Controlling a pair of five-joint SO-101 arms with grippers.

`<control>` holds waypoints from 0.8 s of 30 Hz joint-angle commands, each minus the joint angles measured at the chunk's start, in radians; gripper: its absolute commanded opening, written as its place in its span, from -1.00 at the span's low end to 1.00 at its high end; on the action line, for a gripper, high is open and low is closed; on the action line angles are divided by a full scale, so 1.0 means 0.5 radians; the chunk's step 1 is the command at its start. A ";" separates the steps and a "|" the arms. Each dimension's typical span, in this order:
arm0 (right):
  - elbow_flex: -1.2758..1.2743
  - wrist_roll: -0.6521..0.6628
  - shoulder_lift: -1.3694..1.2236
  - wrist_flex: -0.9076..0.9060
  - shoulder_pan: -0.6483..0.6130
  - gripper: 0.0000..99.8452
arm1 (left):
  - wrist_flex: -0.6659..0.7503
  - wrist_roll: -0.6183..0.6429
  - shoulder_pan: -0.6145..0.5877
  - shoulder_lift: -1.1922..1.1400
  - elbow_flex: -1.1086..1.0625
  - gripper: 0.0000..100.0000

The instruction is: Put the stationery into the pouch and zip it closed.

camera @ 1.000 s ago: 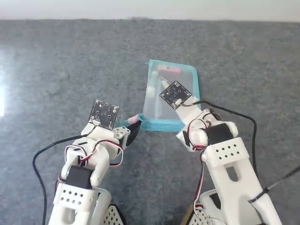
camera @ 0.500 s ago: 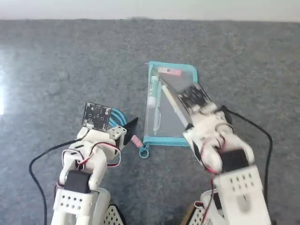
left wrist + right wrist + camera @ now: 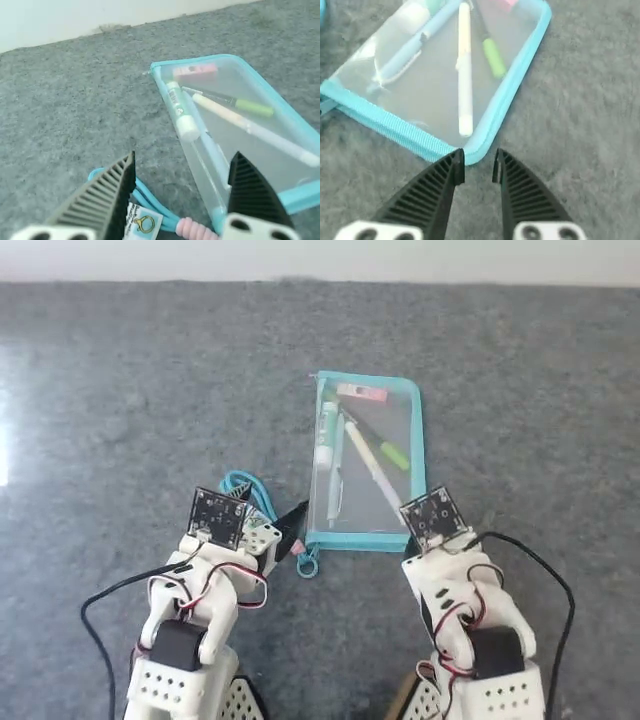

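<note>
Since the stationery lies inside the pouch and its zip looks closed, task seems done; left gripper wide apart, right gripper barely parted, both empty.

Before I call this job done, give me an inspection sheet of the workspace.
Surface: grey mat, flat.
Job's things: clear pouch lying flat; pens, glue stick and eraser inside; zip pull at its near corner; zip looks closed.
Clutter: nothing seen.
Grippers: left gripper wide open by the blue strap, holding nothing; right gripper slightly open, just short of the pouch's corner.
Cables: black cable off each arm, apart from the pouch.
Surroundings: pale wall beyond the mat.
</note>
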State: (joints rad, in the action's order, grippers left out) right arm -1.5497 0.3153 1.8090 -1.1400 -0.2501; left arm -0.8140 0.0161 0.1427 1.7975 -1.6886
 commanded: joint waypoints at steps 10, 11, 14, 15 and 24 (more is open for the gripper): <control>-0.270 0.135 0.014 0.084 0.480 -0.83 | -0.663 0.025 0.009 0.003 0.011 -0.43; -0.264 0.135 0.014 0.078 0.532 -0.83 | -0.724 0.025 0.009 0.003 0.011 -0.43; -0.267 0.132 0.014 0.041 0.621 -0.83 | -0.862 0.025 0.009 0.003 0.011 -0.43; -0.267 0.132 0.014 0.026 0.631 -0.83 | -0.878 0.021 0.009 0.006 0.011 -0.43; -0.267 0.147 0.014 0.002 0.628 -0.83 | -0.878 0.021 0.009 0.006 0.011 -0.43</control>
State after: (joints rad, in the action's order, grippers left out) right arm -1.6632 0.3751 1.7998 -1.1370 0.0552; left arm -1.2482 0.0161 0.1427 1.7975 -1.6886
